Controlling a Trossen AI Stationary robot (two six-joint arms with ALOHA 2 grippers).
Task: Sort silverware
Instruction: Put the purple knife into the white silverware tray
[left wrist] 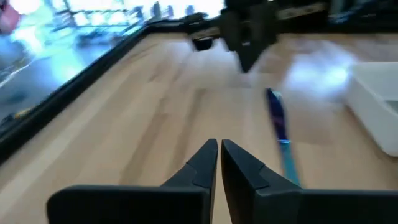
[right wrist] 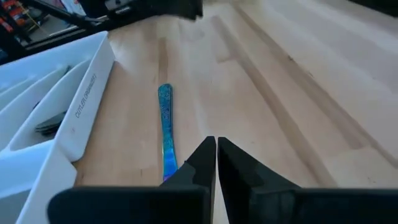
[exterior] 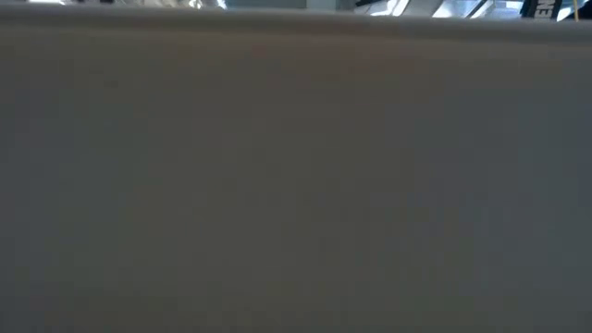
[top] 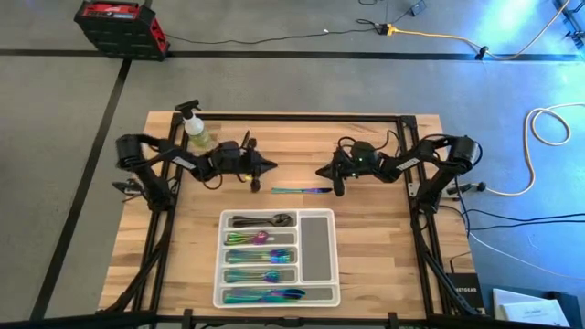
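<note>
One iridescent blue-purple knife (top: pixel 302 190) lies flat on the wooden table between the two grippers, just beyond the tray's far edge; the left wrist view (left wrist: pixel 281 134) and right wrist view (right wrist: pixel 166 130) show it too. More silverware fills the left compartments of the white tray (top: pixel 322 297), with dark spoons (top: pixel 260 220) in the farthest slot. My left gripper (top: pixel 271 166) hovers shut just left of the knife's end (left wrist: pixel 219 148). My right gripper (top: pixel 320 172) hovers shut by the knife's right end (right wrist: pixel 216 144). Neither touches anything.
A yellow-green spray bottle (top: pixel 196 131) stands near the table's far-left corner beside the left arm. The tray's tall right compartment (top: pixel 316 247) holds nothing. Bare wood lies right of the tray. The low view is blocked by a grey surface (exterior: pixel 296 185).
</note>
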